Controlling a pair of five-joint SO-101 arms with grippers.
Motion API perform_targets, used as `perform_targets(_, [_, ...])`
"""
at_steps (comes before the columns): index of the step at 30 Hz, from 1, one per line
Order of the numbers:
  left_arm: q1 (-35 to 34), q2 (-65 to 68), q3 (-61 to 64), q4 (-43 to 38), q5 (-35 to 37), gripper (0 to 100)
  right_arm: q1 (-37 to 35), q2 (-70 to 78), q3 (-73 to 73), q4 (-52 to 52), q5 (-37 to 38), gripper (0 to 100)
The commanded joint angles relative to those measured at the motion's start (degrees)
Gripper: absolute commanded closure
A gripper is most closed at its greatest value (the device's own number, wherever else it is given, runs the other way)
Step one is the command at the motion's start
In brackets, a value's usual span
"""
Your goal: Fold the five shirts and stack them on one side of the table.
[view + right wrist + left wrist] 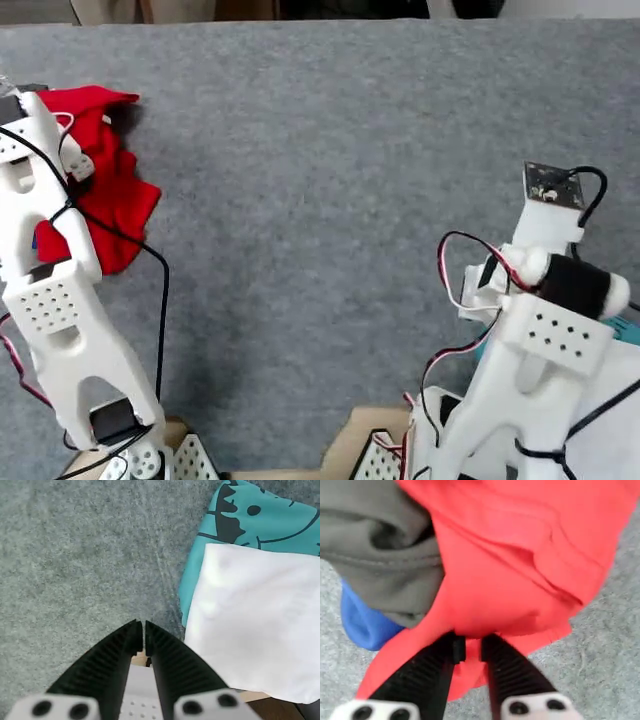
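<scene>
A crumpled red shirt (110,180) lies at the table's far left, partly under my left arm (50,300). In the left wrist view my left gripper (470,650) is shut on the near edge of the red shirt (510,570), with cloth showing in the thin gap between its fingers. An olive shirt (380,545) and a blue shirt (365,625) are bunched beside the red one. My right gripper (140,630) is shut and holds nothing, low over the grey felt. Beside it a folded white shirt (255,635) lies on a teal printed shirt (250,520).
Grey felt (330,150) covers the table from the red shirt across to the right arm (550,300). A corner of the teal shirt (625,330) shows at the right edge. The wooden front edge (350,440) runs by the arm bases.
</scene>
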Motion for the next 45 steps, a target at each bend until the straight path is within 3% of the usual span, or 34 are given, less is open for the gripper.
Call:
perform_targets(1, [-0.2,-2.2,-3.8,2.1,0.2,98,-0.7,0.0,0.0,1.0,-0.4,97.6])
perform_targets(8, [0.4,-6.6,-16.3,7.2,2.5,98,-0.8,0.0,0.0,1.0,-0.4,97.6])
perform_targets(13, [0.9,-15.7,-14.1,7.1,2.2,98,-1.0,0.0,0.0,0.4,-0.4,97.6])
perform_targets(19, [3.7,-32.9,1.1,7.2,2.3,98,-1.0,0.1,0.3,-2.0,-0.4,97.6])
perform_targets(26, [18.7,-62.4,31.6,6.0,-0.5,98,-1.1,0.2,1.5,-9.2,-0.4,97.6])
perform_targets(28, [17.8,-67.1,39.3,1.3,-2.3,98,-2.0,0.2,3.5,-11.3,-0.4,97.6])
perform_targets(31, [10.8,-70.4,49.6,-7.6,-2.3,96,-4.4,0.2,7.3,-12.0,-0.4,97.6])
perform_targets(35, [3.8,-69.4,59.5,-15.9,-2.3,84,-8.3,0.2,11.0,-12.0,-0.7,97.6])
perform_targets(39, [1.3,-67.1,67.5,-24.5,-2.7,77,-12.0,0.0,11.4,-12.0,-0.8,97.6])
perform_targets(45, [-0.4,-58.7,79.9,-49.5,-6.0,77,-16.3,0.0,11.6,-15.6,-0.9,97.6])
